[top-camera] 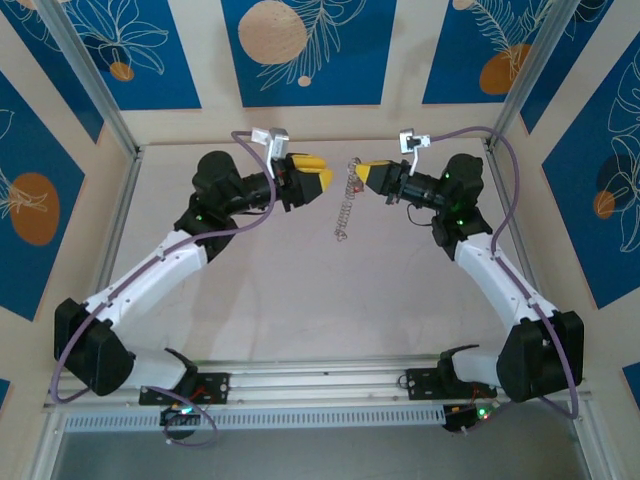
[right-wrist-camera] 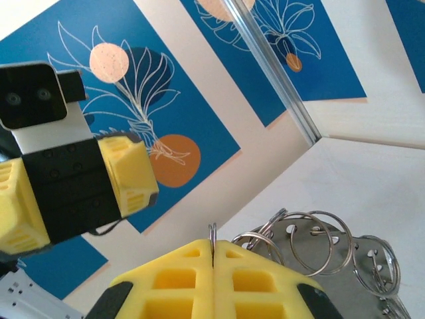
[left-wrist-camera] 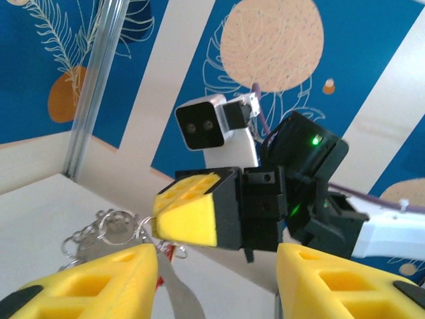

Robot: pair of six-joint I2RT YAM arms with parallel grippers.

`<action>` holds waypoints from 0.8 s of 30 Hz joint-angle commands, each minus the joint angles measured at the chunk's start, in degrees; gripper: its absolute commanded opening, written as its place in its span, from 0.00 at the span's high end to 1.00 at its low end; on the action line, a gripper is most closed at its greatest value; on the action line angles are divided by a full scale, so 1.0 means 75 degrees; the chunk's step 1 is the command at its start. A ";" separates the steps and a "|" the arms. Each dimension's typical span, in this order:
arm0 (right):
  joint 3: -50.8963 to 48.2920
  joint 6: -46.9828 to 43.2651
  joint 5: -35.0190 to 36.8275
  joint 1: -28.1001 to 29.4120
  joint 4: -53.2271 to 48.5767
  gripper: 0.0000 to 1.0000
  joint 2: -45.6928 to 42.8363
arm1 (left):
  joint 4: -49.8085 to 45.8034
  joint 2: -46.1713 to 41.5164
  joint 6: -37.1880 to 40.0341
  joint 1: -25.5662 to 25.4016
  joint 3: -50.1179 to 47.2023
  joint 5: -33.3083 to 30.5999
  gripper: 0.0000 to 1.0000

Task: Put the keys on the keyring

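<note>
My right gripper (top-camera: 362, 172) is shut on the edge of a thin metal keyring (right-wrist-camera: 212, 232), held above the table. From it hangs a chain of linked split rings (right-wrist-camera: 312, 242) and flat metal keys (top-camera: 345, 205), reaching down toward the table. In the left wrist view a grey key blade (left-wrist-camera: 176, 292) and a small red piece (left-wrist-camera: 174, 251) hang below the right gripper's yellow fingers (left-wrist-camera: 189, 212). My left gripper (top-camera: 322, 180) faces the right one, a short way to its left. Its jaws (left-wrist-camera: 216, 266) stand open with nothing between them.
The grey table (top-camera: 300, 290) lies inside a metal frame (top-camera: 90, 80), with blue patterned walls at the back, left and right. Both arms reach in from the near corners and meet high over the table's back middle.
</note>
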 commanded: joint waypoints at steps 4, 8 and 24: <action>0.1110 -0.1588 -0.1416 -0.0277 -0.1782 1.00 0.0117 | -0.1728 0.0378 0.1247 0.0274 0.0809 0.0807 0.50; 0.1794 -0.3002 -0.1835 -0.0292 -0.3521 1.00 0.0236 | -0.2606 0.0794 0.1728 0.0551 0.1487 0.1666 0.46; 0.3765 -0.5470 -0.2910 -0.0286 -0.6974 1.00 0.1232 | -0.5687 0.2075 0.3605 0.0753 0.3868 0.3058 0.35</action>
